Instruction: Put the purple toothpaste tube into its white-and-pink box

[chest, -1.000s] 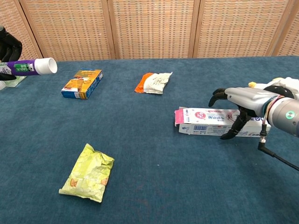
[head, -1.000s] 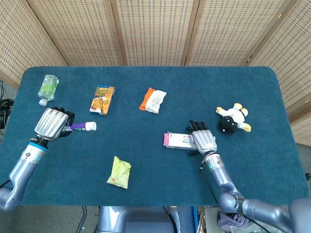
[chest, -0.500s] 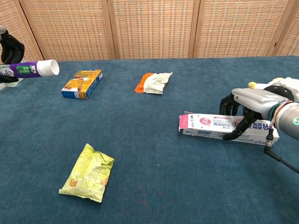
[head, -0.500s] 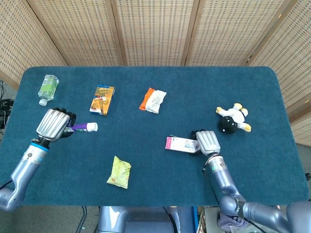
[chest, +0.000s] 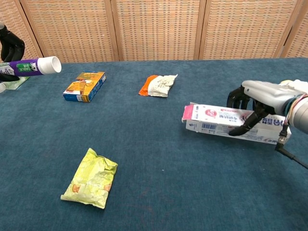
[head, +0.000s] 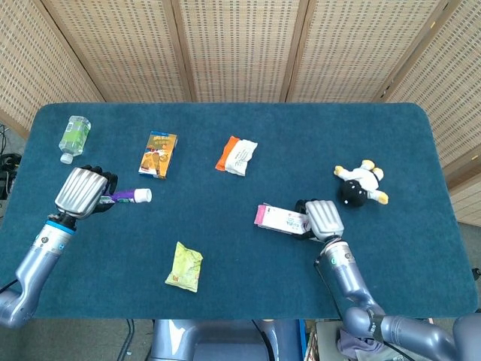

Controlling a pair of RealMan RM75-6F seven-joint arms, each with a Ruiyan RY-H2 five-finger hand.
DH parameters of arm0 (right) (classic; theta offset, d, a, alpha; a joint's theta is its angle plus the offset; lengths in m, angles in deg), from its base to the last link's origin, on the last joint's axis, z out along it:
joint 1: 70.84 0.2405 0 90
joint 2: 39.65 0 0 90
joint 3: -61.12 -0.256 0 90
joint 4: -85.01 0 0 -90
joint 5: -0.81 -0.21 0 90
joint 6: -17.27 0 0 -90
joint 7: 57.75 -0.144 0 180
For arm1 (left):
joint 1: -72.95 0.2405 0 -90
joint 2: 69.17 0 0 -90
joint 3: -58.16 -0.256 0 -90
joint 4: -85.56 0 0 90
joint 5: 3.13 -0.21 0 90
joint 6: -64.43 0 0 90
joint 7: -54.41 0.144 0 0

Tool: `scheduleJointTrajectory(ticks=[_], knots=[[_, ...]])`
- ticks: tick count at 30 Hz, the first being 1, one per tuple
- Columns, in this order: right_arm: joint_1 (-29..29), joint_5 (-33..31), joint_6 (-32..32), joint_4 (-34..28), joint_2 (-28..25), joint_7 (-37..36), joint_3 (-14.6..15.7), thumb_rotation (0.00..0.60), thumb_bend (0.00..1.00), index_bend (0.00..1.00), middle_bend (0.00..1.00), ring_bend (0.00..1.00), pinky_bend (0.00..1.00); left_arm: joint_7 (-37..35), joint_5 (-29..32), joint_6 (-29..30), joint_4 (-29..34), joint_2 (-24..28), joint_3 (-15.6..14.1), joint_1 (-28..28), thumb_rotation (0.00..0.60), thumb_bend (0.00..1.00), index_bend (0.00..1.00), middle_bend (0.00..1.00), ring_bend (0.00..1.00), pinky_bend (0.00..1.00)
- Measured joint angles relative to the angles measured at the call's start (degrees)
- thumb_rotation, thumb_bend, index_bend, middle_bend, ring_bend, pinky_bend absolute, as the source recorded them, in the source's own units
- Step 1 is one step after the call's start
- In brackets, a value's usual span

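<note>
one purple toothpaste tube (head: 129, 196) sits gripped in the left hand (head: 81, 192) above the table's left side; one white-and-pink box (chest: 226, 123) is clasped by the right hand (chest: 262, 98), to the right of two snack packets.

On my desk (head: 225, 263) I see a clear bottle (head: 74, 138) lying at the far left, an orange box (head: 158, 154) beside it, an orange-and-white packet (head: 237, 156) toward the middle, a yellow-green snack bag (head: 185, 267) near me, and a black-and-white plush toy (head: 360, 183) at right.
</note>
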Motion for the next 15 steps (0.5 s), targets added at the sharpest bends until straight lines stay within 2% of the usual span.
scheduleJointTrajectory(ticks=[9, 15], knots=[[-1.1, 3.1, 4.5, -11.5, -6.4, -2.0, -2.6, 0.6, 0.0, 0.6, 0.54, 0.45, 0.57, 0.4, -0.7, 0.7, 4.2, 1.5, 0.3, 0.0, 0.6, 0.3, 0.83, 0.68, 0.54, 0.56], [-3.5, 4.7, 6.3, -20.6, -11.1, -8.2, -3.2, 0.6, 0.0, 0.6, 0.54, 0.45, 0.57, -1.0, -1.0, -1.5, 8.9, 4.1, 0.4, -0.8, 0.6, 0.3, 0.83, 0.68, 0.54, 0.56]])
